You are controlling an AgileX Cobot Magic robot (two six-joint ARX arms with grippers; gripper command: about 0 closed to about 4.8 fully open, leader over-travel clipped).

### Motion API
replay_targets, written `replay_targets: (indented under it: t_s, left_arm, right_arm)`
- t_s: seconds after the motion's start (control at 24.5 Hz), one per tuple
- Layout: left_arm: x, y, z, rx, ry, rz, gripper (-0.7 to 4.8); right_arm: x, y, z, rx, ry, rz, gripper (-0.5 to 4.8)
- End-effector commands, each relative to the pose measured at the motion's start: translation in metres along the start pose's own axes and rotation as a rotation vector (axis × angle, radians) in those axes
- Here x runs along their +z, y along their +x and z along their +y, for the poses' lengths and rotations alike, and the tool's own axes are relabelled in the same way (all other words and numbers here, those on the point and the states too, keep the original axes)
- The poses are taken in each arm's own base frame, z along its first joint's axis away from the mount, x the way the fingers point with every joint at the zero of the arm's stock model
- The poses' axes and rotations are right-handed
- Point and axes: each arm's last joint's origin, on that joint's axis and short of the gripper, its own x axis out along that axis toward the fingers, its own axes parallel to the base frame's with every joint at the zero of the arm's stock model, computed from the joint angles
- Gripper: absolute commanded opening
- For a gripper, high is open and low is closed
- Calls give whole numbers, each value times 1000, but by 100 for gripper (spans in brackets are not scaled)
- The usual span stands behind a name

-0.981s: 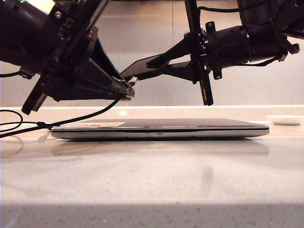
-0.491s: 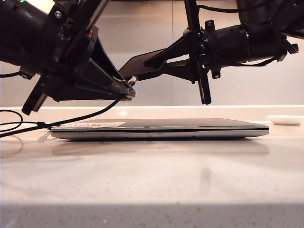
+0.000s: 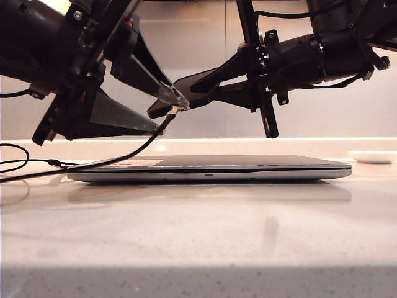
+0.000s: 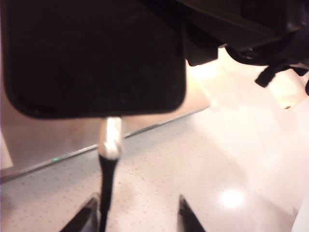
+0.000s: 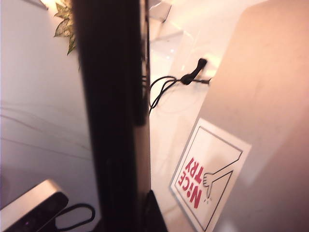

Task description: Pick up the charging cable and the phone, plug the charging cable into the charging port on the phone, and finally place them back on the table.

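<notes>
The phone (image 3: 186, 89), a thin black slab, hangs tilted in the air above the laptop, with my right gripper (image 3: 208, 88) shut on it. In the right wrist view the phone (image 5: 113, 111) shows edge-on as a dark band between the right gripper's (image 5: 130, 212) fingers. The charging cable's silvery plug (image 4: 111, 137) sits in the phone's (image 4: 96, 53) lower edge. Its black cord (image 3: 124, 151) droops left down to the table (image 3: 198, 236). My left gripper (image 3: 172, 117) stands open around the plug. In the left wrist view the left gripper's (image 4: 136, 212) fingers are spread, and the cord passes beside one finger.
A closed silver-grey laptop (image 3: 211, 167) with a "NICE TRY" sticker (image 5: 207, 179) lies under both grippers. A white dish (image 3: 372, 156) stands at the far right. More black cord loops on the counter at the far left (image 3: 15, 162).
The left gripper's jaws have opened and let go of the plug, which stays in the phone. The right gripper has stayed where it was.
</notes>
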Motion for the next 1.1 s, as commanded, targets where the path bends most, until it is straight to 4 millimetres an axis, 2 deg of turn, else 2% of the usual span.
replay_targets:
  t_s: [0.04, 0.33, 0.41, 0.45, 0.53, 0.61, 0.7, 0.94, 1.1]
  left_arm:
    - [7, -1, -5, -18, 36, -28, 183]
    - [31, -2, -21, -32, 130, -65, 182]
    - [47, -4, -24, -14, 152, -90, 174]
    - [52, -5, -24, -6, 159, -100, 149]
    - [60, -7, -23, 14, 182, -114, 54]
    - [67, -9, -21, 39, 205, -121, -11]
    - [78, -13, -15, 87, 257, -132, -6]
    - [84, -18, -3, 150, 252, -133, -6]
    - [84, -18, -3, 154, 267, -131, -6]
  right_arm:
    - [9, -4, 7, 15, -47, -50, -5]
    - [17, -22, 1, -72, 18, -86, -5]
    - [23, -41, 1, -122, 39, -106, -5]
    - [24, -46, 2, -135, 42, -110, -5]
    - [26, -57, 2, -166, 55, -119, -5]
    - [28, -68, 2, -191, 81, -128, -5]
    - [33, -93, 3, -215, 129, -124, -5]
    - [47, -124, 11, -330, 114, -113, -5]
    - [56, -144, 18, -457, 126, -99, -5]
